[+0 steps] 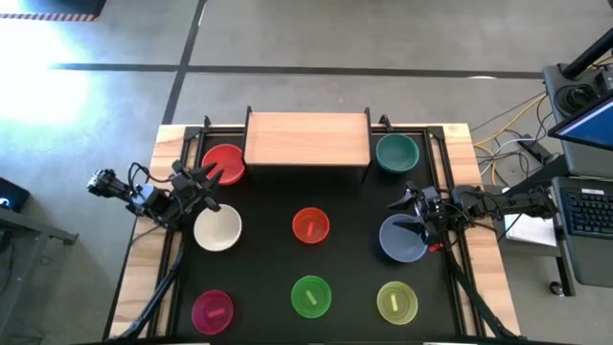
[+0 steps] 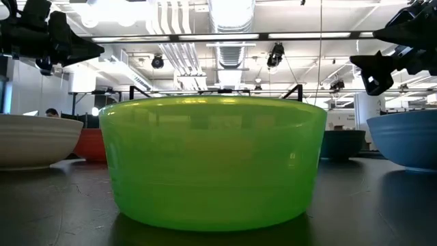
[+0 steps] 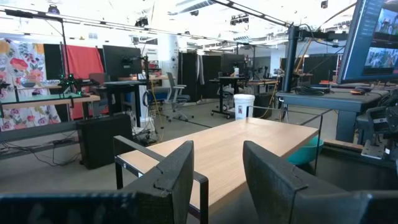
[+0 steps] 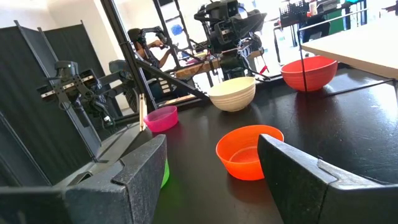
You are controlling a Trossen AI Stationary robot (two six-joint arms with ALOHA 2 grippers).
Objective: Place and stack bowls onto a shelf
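The light-wood shelf (image 1: 306,139) stands at the table's far middle, with nothing on it. Eight bowls rest on their bases on the black mat: red (image 1: 223,163), teal (image 1: 397,151), white (image 1: 217,228), orange-red (image 1: 310,226), blue-grey (image 1: 402,238), magenta (image 1: 213,310), green (image 1: 310,295) and yellow-green (image 1: 397,302). My left gripper (image 1: 212,189) is open and empty in the air, between the red and white bowls. It faces the shelf (image 3: 249,143). My right gripper (image 1: 400,199) is open and empty, above the blue-grey bowl's far rim. It faces the orange-red bowl (image 4: 249,151).
The black metal frame (image 1: 436,163) runs around the mat's edges. Wooden table strips (image 1: 144,259) show on both sides. A desk with a keyboard (image 1: 584,211) and cables stands beyond the table's right edge. In the low view the green bowl (image 2: 212,160) fills the foreground.
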